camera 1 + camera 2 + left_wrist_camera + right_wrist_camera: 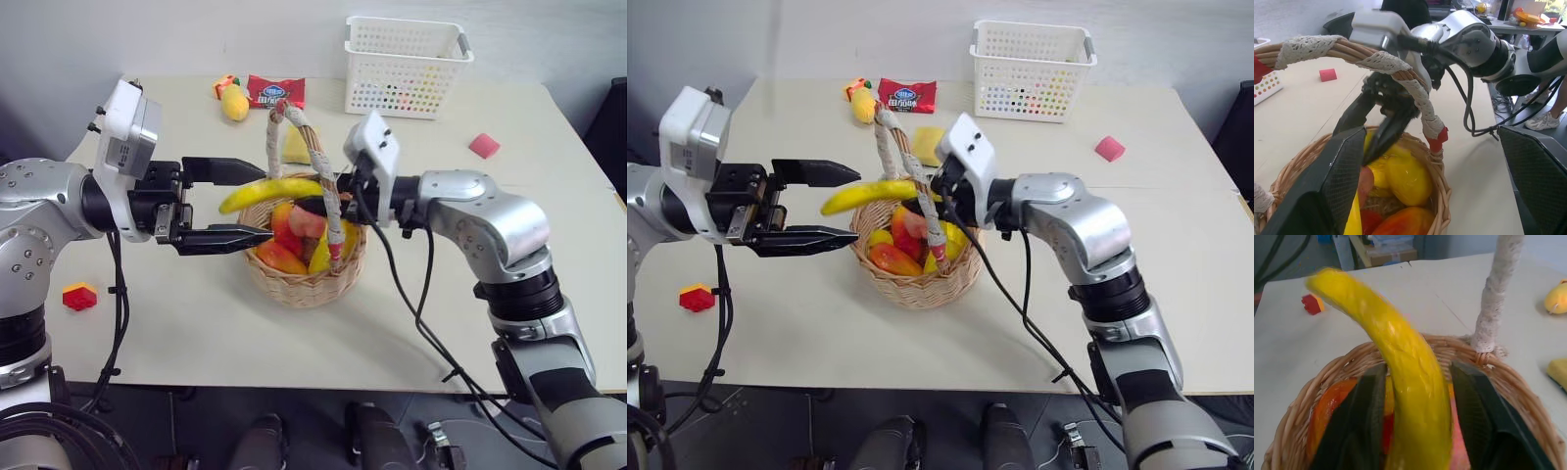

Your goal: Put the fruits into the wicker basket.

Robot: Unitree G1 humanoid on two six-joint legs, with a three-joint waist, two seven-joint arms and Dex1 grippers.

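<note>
- Two grippers flank the wicker basket (306,264) at frame centre; inside it lie several toy fruits, a peach (306,223) among them.
- Right gripper (1418,406) has the banana (271,191) between its fingers with gaps showing on both sides, so whether the grip is firm cannot be told.
- Left gripper (245,203) stands spread wide and empty, just left of the basket.
- Risk, as I judge it: the banana spans the rim beneath the handle (313,157); let go here, its overhanging left end could tip it out onto the table (196,323).
- Pulling back could snag the handle and drag the basket.
</note>
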